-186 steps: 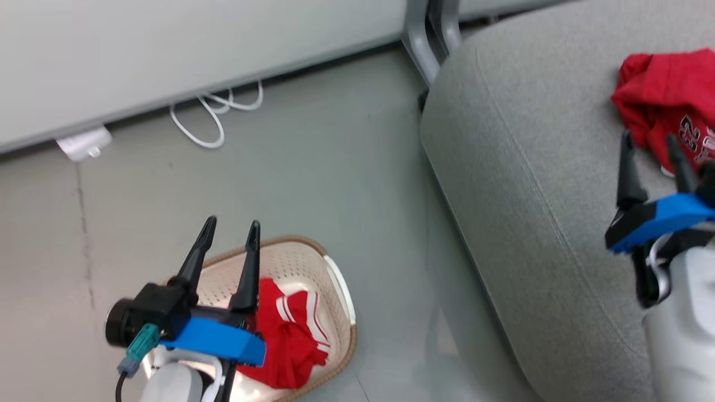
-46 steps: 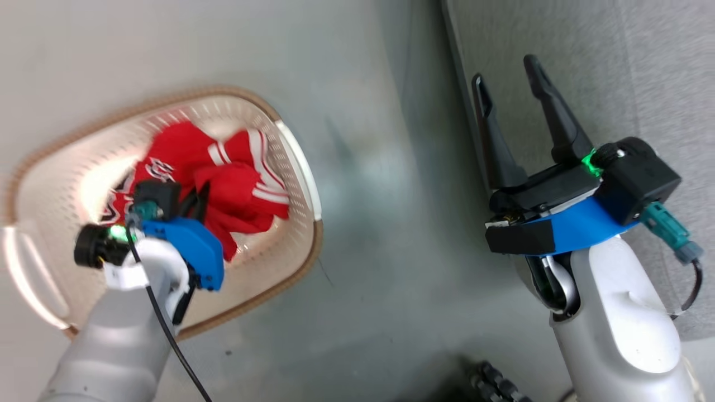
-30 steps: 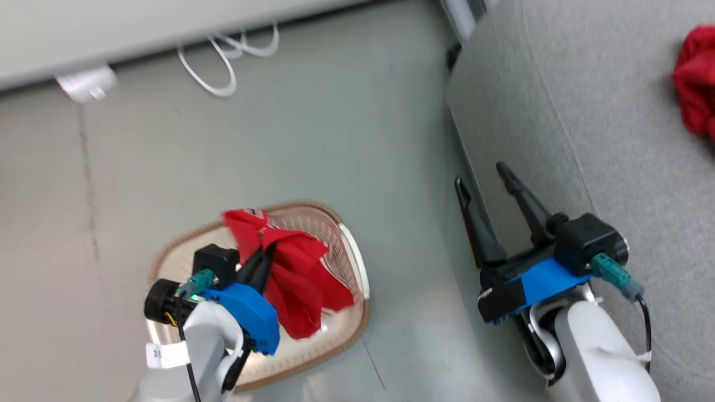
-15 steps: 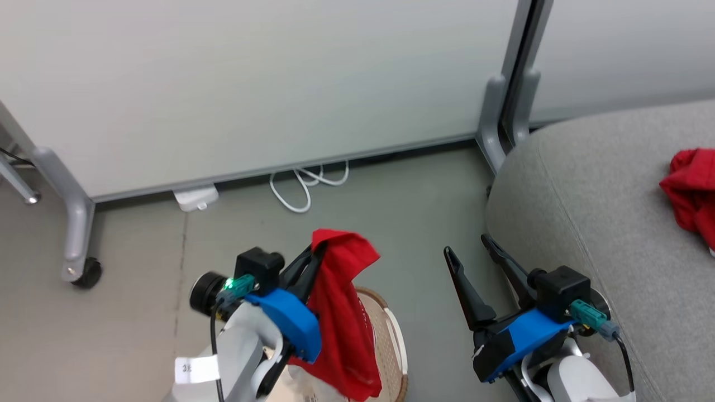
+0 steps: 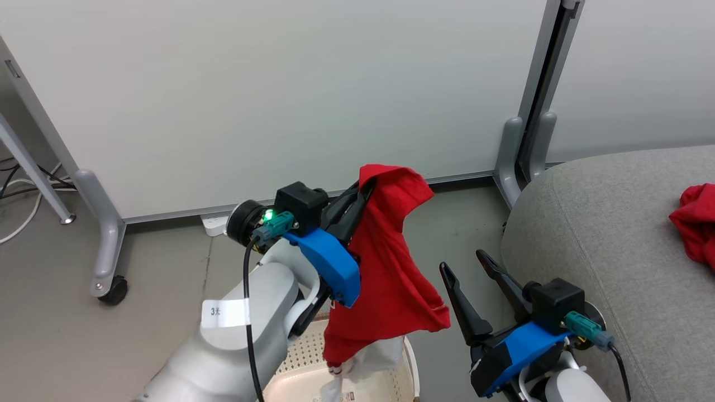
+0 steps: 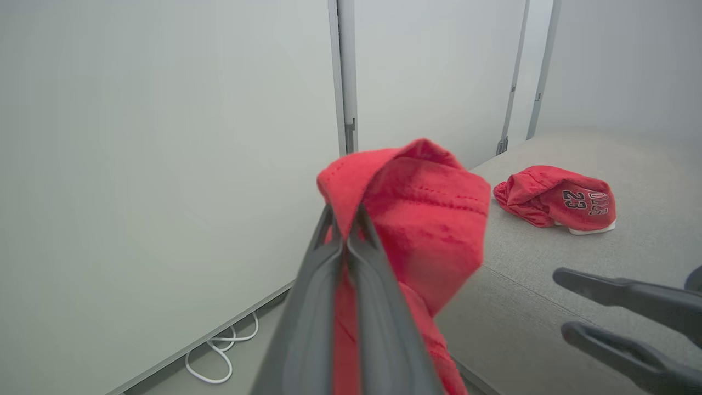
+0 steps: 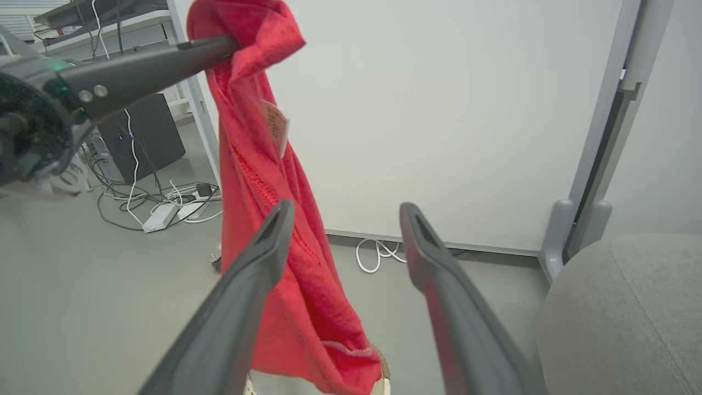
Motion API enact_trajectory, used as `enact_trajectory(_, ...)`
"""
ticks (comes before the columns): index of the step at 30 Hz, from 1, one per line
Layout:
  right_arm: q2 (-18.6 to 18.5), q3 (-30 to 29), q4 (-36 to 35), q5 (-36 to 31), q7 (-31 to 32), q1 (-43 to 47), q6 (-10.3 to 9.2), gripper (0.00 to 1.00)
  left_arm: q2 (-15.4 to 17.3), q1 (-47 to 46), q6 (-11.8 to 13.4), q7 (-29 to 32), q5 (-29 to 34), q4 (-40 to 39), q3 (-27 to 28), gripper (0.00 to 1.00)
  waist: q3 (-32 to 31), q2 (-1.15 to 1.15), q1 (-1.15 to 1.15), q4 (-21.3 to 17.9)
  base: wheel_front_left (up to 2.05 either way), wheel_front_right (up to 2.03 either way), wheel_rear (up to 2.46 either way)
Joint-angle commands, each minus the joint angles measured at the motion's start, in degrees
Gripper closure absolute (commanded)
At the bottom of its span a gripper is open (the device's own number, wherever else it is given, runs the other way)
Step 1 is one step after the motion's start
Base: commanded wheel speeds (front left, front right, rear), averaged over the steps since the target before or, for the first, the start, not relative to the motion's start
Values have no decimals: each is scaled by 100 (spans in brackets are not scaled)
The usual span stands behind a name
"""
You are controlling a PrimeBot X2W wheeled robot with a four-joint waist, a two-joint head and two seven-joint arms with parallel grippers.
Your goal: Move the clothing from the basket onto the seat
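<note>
My left gripper is shut on a red garment with white lining, which hangs from its tips high above the basket. The same garment drapes over the fingertips in the left wrist view and dangles as a long strip in the right wrist view. A second red garment marked 23 lies crumpled on the grey seat, seen at the far right. My right gripper stands open and empty beside the seat's front edge, right of the hanging cloth.
White partition panels on grey wheeled legs stand behind. A white cable coil lies on the grey floor at the panel's foot. More cables and a power strip lie to the left.
My left gripper has lifted the red garment out of the basket and carried it higher and rightward. The head camera tilted up. The right gripper stays open.
</note>
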Motion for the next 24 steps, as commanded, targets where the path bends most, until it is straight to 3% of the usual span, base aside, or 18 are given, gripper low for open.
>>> enact_trajectory(1,-9,10,-24,33,13,94,1,0,-20,-111,-14,16,-19,11,-24,100,-15,0,1,-5,0,0,0)
enact_trajectory(16,-9,274,10,99,107,-41,1,0,-214,-456,-14,-24,-316,278,-337,100,-35,0,1,-64,0,0,0)
enact_trajectory(24,-10,816,704,488,15,-711,1,0,-258,-571,-14,-73,-410,282,-500,100,19,0,1,-12,0,0,0)
